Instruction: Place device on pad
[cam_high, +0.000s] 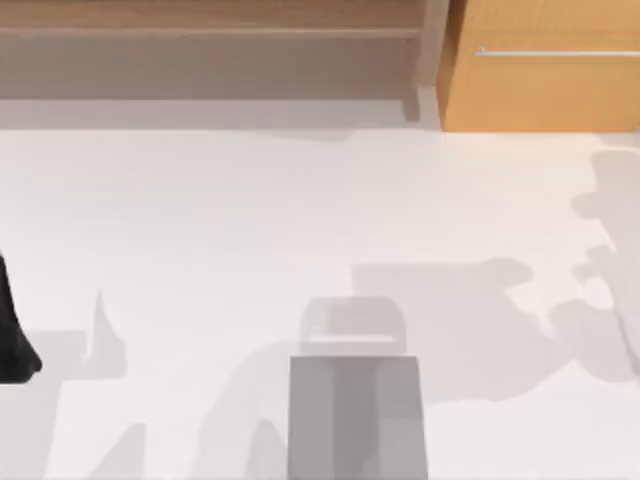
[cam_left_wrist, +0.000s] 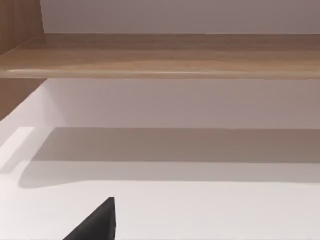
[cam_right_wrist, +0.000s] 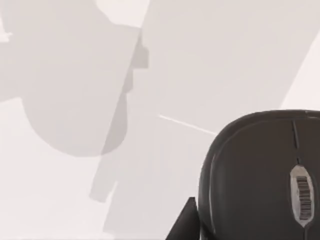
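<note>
The device is a dark computer mouse (cam_right_wrist: 260, 175) with a scroll wheel, seen very close in the right wrist view. A dark part of my right gripper (cam_right_wrist: 184, 224) sits right against its flank; whether it grips the mouse is unclear. A grey rectangular pad (cam_high: 358, 420) lies at the front middle of the white table in the top view, with a paler grey patch (cam_high: 350, 320) along its far edge. My left gripper (cam_high: 15, 340) is parked at the table's left edge, and a dark tip of it (cam_left_wrist: 97, 225) shows over bare table in the left wrist view.
A wooden shelf (cam_high: 210, 20) runs along the back of the table, and a wooden cabinet with a metal handle (cam_high: 545, 60) stands at the back right. Arm shadows fall across the table's right side (cam_high: 600, 270).
</note>
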